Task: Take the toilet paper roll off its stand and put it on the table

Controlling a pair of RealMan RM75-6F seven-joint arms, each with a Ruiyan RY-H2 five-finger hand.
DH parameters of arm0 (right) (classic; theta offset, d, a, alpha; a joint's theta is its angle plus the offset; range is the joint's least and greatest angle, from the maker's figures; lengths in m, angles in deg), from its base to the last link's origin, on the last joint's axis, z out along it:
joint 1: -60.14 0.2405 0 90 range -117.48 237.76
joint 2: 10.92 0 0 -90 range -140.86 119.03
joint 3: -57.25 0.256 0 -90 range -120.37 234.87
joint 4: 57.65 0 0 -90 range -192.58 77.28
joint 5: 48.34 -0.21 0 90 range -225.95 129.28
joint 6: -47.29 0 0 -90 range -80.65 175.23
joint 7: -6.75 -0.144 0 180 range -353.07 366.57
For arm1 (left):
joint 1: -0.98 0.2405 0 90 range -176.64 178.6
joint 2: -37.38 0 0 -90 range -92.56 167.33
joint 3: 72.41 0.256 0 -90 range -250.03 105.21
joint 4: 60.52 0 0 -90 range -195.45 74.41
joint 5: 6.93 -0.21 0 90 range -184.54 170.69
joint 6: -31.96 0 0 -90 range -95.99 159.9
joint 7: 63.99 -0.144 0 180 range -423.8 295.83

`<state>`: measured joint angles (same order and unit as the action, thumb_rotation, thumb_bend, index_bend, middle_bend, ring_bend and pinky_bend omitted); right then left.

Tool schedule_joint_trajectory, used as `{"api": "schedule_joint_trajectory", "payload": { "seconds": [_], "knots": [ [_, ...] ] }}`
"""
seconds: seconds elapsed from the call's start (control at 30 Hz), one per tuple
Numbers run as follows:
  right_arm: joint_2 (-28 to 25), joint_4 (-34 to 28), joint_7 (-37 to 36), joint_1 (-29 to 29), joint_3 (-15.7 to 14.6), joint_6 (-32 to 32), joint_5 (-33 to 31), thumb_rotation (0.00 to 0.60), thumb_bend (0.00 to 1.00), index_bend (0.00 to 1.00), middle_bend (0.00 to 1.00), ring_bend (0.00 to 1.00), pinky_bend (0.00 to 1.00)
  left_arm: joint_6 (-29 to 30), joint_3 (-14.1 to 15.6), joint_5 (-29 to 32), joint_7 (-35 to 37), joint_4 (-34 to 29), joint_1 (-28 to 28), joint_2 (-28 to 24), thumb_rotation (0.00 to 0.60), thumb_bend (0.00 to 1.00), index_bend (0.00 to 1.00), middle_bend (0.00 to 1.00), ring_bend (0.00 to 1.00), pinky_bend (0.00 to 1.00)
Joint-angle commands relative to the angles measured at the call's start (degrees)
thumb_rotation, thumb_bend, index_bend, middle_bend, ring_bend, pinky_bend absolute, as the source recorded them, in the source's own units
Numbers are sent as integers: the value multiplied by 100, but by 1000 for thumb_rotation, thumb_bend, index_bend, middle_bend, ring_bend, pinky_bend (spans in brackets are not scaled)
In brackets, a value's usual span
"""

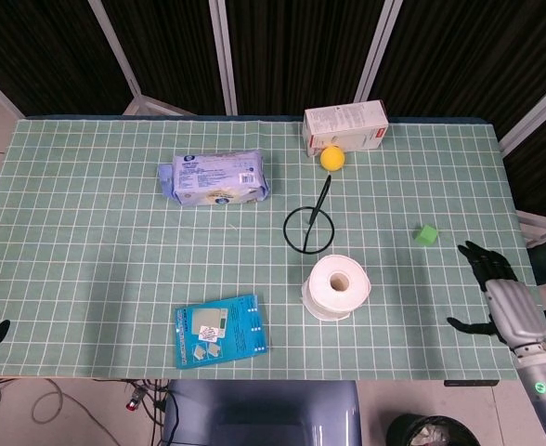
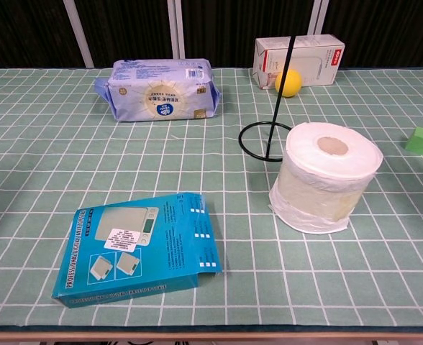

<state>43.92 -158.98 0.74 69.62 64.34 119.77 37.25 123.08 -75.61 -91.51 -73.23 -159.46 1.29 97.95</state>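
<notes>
Chest view misses the right robot hand — empty, fingers spread; left robot hand barely visible.

It looks like a robot lab or test bay: a table under a green gridded mat, black curtain panels in metal framing behind it, and loose cables on the bare floor.
</notes>
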Motion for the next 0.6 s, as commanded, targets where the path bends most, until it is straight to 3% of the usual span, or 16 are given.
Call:
{"api": "schedule_joint_trajectory", "payload": {
  "seconds": [0.03,0.27,0.6],
  "knots": [
    [229,-62,1876,-931,-432,1586,617,600,0,0,0,0,0,-23,24,-39,7,4,-11,-3,600,222,53,0,0,0],
    [936,894,2153,-884,-401,1946,1048,600,0,0,0,0,0,-31,36,-77,49,25,-19,-20,600,222,53,0,0,0],
    [1120,1112,1976,-753,-493,1771,1136,600,0,0,0,0,0,-95,41,-125,-129,82,-87,98,600,222,53,0,0,0]
  ]
}}
